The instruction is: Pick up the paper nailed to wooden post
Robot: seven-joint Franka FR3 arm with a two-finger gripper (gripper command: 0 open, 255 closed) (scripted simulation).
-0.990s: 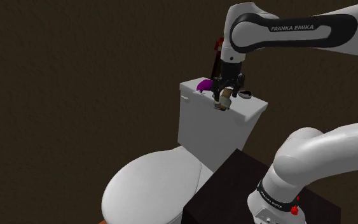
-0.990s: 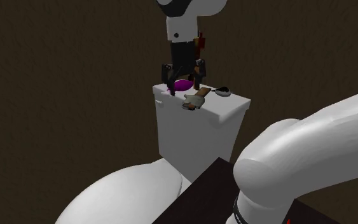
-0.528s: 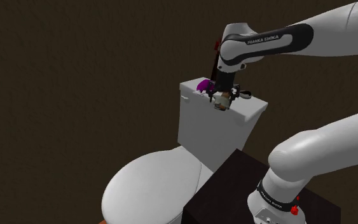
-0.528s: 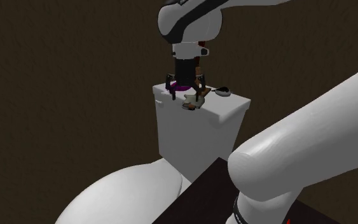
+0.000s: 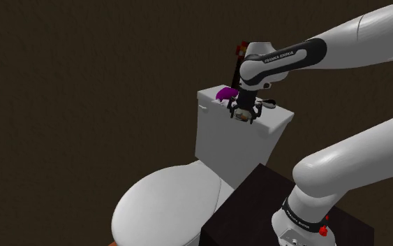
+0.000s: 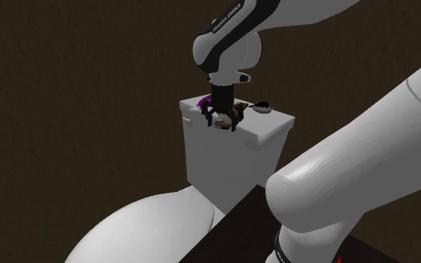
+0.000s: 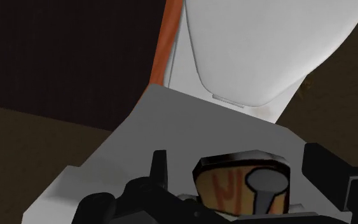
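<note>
paper nailed to wooden post (image 7: 231, 188): lies on the toilet tank lid (image 7: 139, 140), grey nail head (image 7: 264, 181) showing | gripper (image 5: 243, 113): low over it, fingers (image 7: 159, 170) spread either side, gaps visible, nothing held | purple object (image 5: 223, 93): near, on same lid

Carrier is the white toilet tank lid (image 5: 269, 125) (image 6: 265, 128) (image 7: 139, 143); I count four things on it, with a tall dark, red-topped one at the back. A purple item (image 5: 223, 93) (image 6: 203, 101) sits at the corner on the shoulder view's left. A small brown post (image 5: 242, 116) (image 6: 224, 122) (image 7: 234, 186) with red-marked paper and a grey nail head sits mid-lid near the front edge. A small dark item (image 5: 271, 104) (image 6: 262, 107) lies toward the shoulder view's right, apart from the post.
</note>
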